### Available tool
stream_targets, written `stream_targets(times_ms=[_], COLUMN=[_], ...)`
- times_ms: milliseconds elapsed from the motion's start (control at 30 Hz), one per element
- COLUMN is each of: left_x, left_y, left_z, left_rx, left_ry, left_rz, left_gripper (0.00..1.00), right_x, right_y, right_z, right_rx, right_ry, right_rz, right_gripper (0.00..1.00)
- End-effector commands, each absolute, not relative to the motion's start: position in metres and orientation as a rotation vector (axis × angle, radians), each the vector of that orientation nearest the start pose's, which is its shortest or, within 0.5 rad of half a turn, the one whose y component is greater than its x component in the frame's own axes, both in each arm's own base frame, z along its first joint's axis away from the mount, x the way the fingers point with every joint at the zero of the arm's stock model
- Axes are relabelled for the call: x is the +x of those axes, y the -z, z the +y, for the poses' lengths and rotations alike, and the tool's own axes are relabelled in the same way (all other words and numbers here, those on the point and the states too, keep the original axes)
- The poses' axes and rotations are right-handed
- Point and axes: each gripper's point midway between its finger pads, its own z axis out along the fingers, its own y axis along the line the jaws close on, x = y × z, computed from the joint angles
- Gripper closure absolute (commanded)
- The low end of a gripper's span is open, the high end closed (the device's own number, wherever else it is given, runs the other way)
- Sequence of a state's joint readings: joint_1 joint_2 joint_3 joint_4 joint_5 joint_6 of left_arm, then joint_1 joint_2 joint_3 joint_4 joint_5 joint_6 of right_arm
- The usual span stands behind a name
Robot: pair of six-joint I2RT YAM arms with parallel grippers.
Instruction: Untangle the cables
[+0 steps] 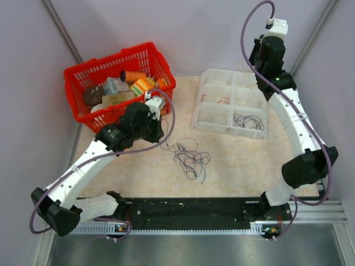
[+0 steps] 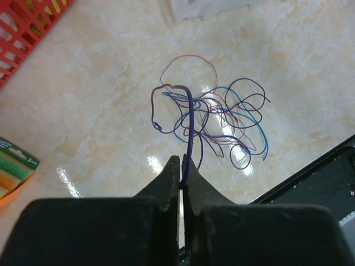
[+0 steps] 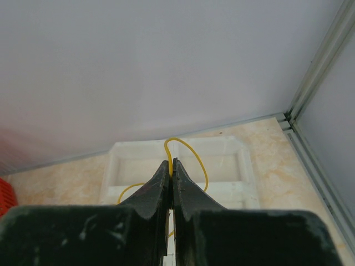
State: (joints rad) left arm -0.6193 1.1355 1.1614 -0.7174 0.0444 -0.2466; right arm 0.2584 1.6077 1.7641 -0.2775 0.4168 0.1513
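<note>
A tangle of thin cables [image 1: 190,158] lies on the beige table in front of the arms; it also shows in the left wrist view [image 2: 222,119] as blue, purple and reddish loops. My left gripper [image 2: 181,166] is shut on a purple cable [image 2: 189,127] that rises from the tangle. In the top view this gripper [image 1: 161,119] is left of the tangle. My right gripper [image 3: 171,163] is shut on a yellow cable [image 3: 191,149] and holds it above the clear tray [image 3: 233,166]. In the top view the right gripper [image 1: 257,50] hangs over the tray's far right.
A clear compartment tray [image 1: 230,102] at back right holds dark wires [image 1: 248,120] and a reddish one [image 1: 223,101] in separate compartments. A red basket [image 1: 119,83] of assorted items stands at back left. A black rail [image 1: 188,210] runs along the near edge.
</note>
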Motion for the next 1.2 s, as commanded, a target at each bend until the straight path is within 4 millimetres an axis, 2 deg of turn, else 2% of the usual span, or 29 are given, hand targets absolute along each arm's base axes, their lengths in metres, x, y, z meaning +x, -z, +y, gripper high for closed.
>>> stream_targets(times_ms=[0, 200, 367, 533, 800, 967, 1100, 1167], left_x=[0.259, 0.261, 0.259, 0.26, 0.252, 0.244, 0.238, 0.237], left_y=[-0.261, -0.29, -0.318, -0.353, -0.427, -0.46, -0.48, -0.487], left_z=[-0.205, -0.213, -0.213, -0.214, -0.218, -0.216, -0.218, -0.218], left_rx=[0.486, 0.519, 0.548, 0.583, 0.622, 0.63, 0.644, 0.648], left_ry=[0.522, 0.562, 0.578, 0.575, 0.635, 0.654, 0.687, 0.69], left_rz=[2.184, 2.126, 2.055, 1.963, 1.761, 1.664, 1.596, 1.571], left_gripper=[1.0, 1.0, 1.0, 1.0, 1.0, 1.0, 1.0, 1.0], right_x=[0.487, 0.495, 0.503, 0.509, 0.51, 0.514, 0.52, 0.523], right_y=[-0.446, -0.409, -0.362, -0.321, -0.244, -0.2, -0.177, -0.17], right_z=[0.047, 0.041, 0.038, 0.025, 0.026, 0.024, 0.026, 0.025], right_rx=[0.278, 0.297, 0.326, 0.422, 0.474, 0.468, 0.449, 0.433], right_ry=[0.012, 0.01, 0.015, -0.047, -0.054, -0.018, -0.003, 0.018], right_rz=[1.574, 1.636, 1.717, 1.787, 1.952, 2.065, 2.136, 2.168], right_gripper=[1.0, 1.0, 1.0, 1.0, 1.0, 1.0, 1.0, 0.96])
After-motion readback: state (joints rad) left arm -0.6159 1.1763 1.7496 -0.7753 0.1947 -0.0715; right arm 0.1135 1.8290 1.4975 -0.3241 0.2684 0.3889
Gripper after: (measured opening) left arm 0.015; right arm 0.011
